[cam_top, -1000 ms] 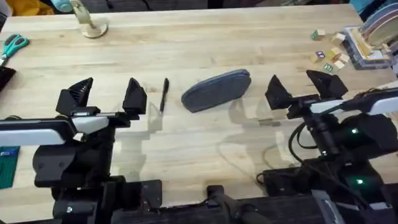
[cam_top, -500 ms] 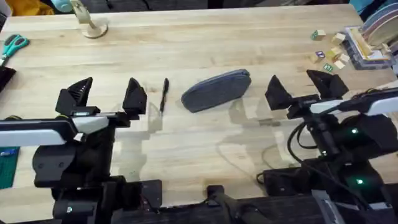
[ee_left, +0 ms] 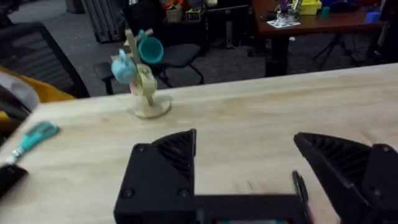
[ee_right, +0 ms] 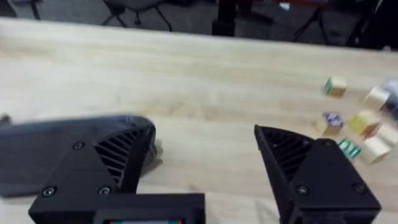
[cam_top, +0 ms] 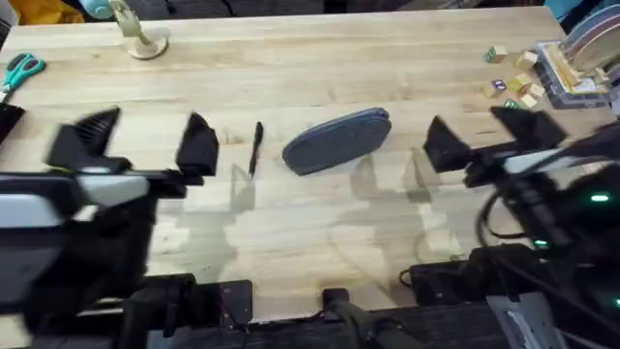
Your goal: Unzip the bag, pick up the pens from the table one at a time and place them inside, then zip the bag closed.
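Observation:
The grey bag (cam_top: 337, 141) lies tilted at the middle of the wooden table (cam_top: 320, 68), its zipper running along its upper edge; its end also shows as the bag (ee_right: 37, 152) in the right wrist view. A thin black pen (cam_top: 256, 146) rests just left of the bag, and the pen (ee_left: 300, 186) peeks out near my left fingers. My left gripper (cam_top: 140, 141) hovers open to the left of the pen, holding nothing. To the right of the bag, my right gripper (cam_top: 484, 136) is open and holds nothing.
Teal-handled scissors (cam_top: 19, 71) lie at the far left edge. A small wooden stand (cam_top: 139, 34) with mugs sits at the back left. Small coloured blocks (cam_top: 513, 85) and a tray of items (cam_top: 576, 63) crowd the back right corner.
Both arms have risen toward the camera and appear larger and blurred. The left gripper shifted left, the right gripper shifted slightly right. Bag and pen have not moved.

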